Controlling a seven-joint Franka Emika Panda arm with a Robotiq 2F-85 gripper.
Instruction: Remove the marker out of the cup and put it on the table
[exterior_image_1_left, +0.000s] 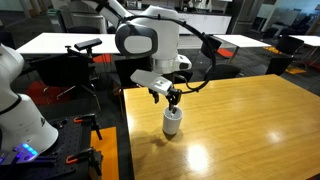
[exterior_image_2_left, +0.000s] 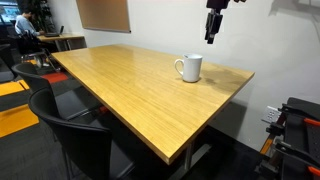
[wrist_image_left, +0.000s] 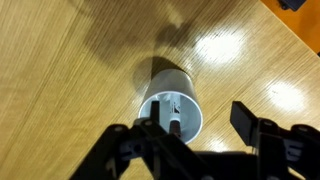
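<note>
The white-grey cup (exterior_image_1_left: 172, 123) stands upright on the honey-coloured wooden table (exterior_image_1_left: 250, 110), near its edge; it also shows in an exterior view (exterior_image_2_left: 190, 68). In the wrist view the cup (wrist_image_left: 190, 95) is seen from above. The marker (wrist_image_left: 173, 120), pale with a dark end up, leans inside it. My gripper (wrist_image_left: 199, 117) is open, well above the cup and off to one side. In the wrist view one finger is over the cup's mouth beside the marker, the other outside the rim. One exterior view shows the gripper (exterior_image_1_left: 172, 97) (exterior_image_2_left: 212, 27) hanging above the cup and to one side.
White-topped tables (exterior_image_1_left: 50, 42) stand behind the arm. A white machine (exterior_image_1_left: 20, 110) and a tripod stand left of the table. Black chairs (exterior_image_2_left: 70, 110) sit at the table's near side. The table edge (exterior_image_1_left: 127, 130) is close to the cup.
</note>
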